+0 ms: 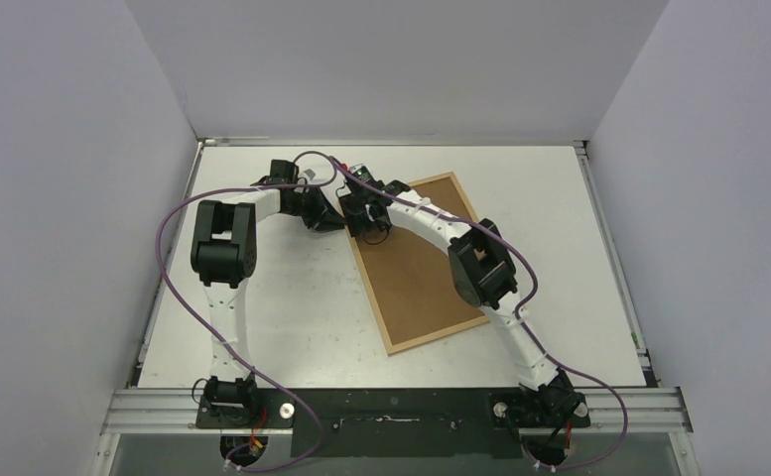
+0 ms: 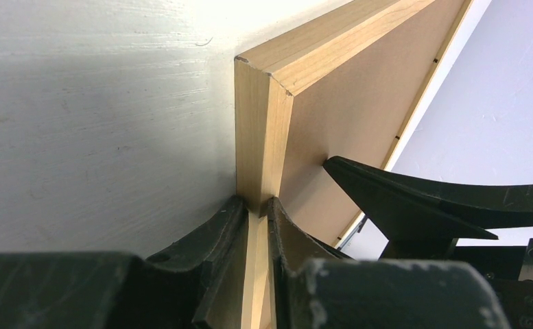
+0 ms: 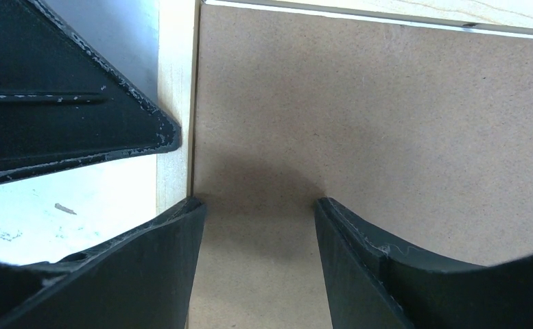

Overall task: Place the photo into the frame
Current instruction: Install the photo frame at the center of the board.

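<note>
Pale wood: the frame (image 2: 256, 130) is pinched by its rail in the left claw (image 2: 256, 205), near a corner. The right claw (image 3: 258, 205) gapes over the brown backing board (image 3: 387, 123) beside it; photo unseen. If that thin pinch slips, the frame could skew.

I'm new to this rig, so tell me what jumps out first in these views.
A brown backing panel in a light wood frame lies askew at the table's centre-right. At its far left corner the left gripper is shut on the frame's edge strip, while the right gripper stands open over the panel beside it.
</note>
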